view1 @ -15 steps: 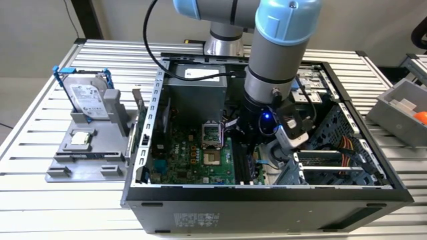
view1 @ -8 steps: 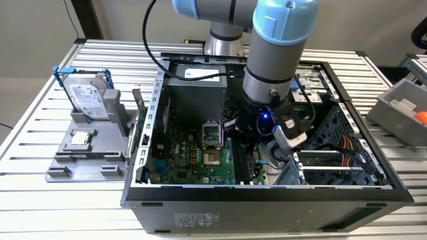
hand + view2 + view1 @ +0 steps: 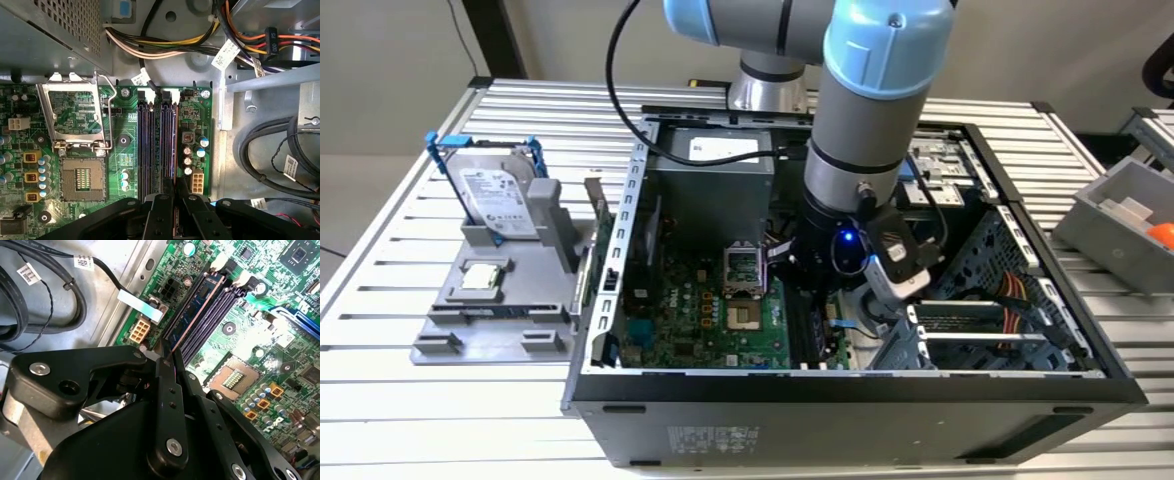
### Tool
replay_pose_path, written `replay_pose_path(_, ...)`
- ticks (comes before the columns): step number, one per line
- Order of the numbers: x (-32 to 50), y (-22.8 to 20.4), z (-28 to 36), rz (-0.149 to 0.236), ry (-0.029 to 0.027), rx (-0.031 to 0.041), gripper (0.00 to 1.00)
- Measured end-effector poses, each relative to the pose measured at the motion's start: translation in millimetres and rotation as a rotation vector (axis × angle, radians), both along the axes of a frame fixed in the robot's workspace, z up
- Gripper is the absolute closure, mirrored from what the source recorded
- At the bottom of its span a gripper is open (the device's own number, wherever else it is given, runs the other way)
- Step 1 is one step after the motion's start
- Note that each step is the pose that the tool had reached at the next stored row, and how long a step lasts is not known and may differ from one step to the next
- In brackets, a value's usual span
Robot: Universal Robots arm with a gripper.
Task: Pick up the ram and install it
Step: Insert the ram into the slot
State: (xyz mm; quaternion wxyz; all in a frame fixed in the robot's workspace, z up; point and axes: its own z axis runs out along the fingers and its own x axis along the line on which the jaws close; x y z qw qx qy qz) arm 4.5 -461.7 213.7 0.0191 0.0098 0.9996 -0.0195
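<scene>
The black two-fingered gripper [image 3: 167,357] is clamped on the middle of the ram [image 3: 200,305], a long thin dark blue-black circuit-board stick lying along the outermost of the dark memory slots [image 3: 156,145] on the green motherboard [image 3: 125,150]. It looks aligned but perhaps not fully seated; a tilted push could jam it or bend the white end latches [image 3: 220,262]. Room is tight: the pale power connector [image 3: 140,330] sits just beside the fingers, and beyond it black cables [image 3: 30,305] crowd the grey metal case wall [image 3: 100,295].
</scene>
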Motion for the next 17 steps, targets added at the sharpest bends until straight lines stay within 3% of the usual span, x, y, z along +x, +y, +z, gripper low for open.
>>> replay_pose_path(17,0.0,0.0,-1.2,0.0,-0.0001,0.0002,1.0)
